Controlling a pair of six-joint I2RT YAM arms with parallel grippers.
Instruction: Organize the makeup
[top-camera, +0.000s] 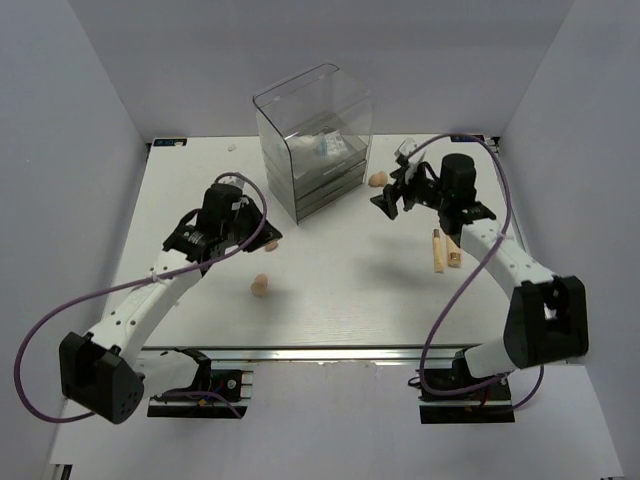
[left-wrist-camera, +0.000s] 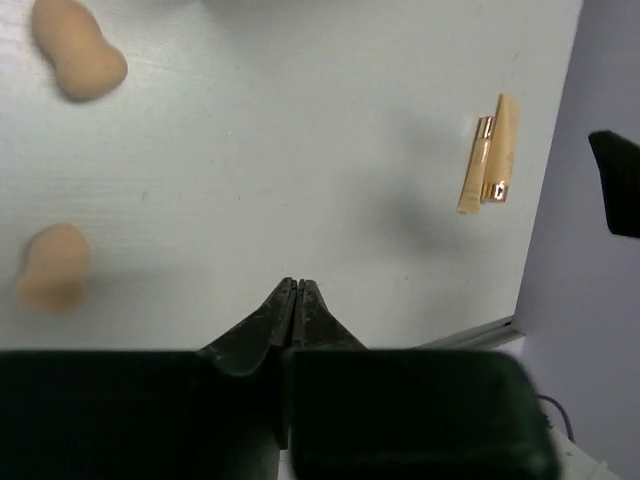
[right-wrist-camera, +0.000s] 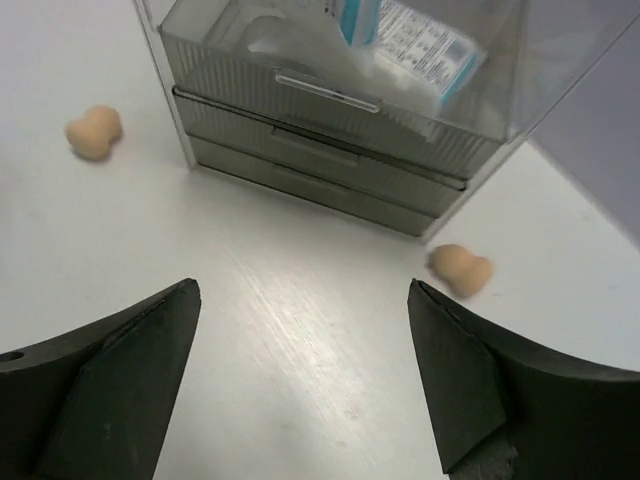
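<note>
Overhead, a white table (top-camera: 330, 310) is seen with a tall clear plastic drawer box (top-camera: 318, 190) set toward its far edge. Two black-and-white arms reach in from the near side.

Flat white-and-clear sachets with blue print (right-wrist-camera: 425, 50) are kept in the box's open top compartment, above two shut drawers. Their print is made out clearly only in the right wrist view; from above, its blue is seen faintly through the wall.

The right gripper (right-wrist-camera: 300, 290) is held over the table facing the drawer fronts, its fingers spread wide with nothing between them. The left gripper (left-wrist-camera: 295, 288) is shown by its own camera with fingers pressed together and empty, which cannot be judged from above.

A beige tube (top-camera: 454, 248) and a slim beige stick (top-camera: 437, 250) lie side by side near the table's right edge. The tube is partly covered by the right forearm in the top view, while both are shown whole and touching at one end in the left wrist view.

One peach egg-shaped sponge (top-camera: 261, 285) lies on open table well in front of the box. A second sponge (top-camera: 378, 180) lies just beside the box's right side. Two sponges are shown in each wrist view too, but in neither are they this same pair.
</note>
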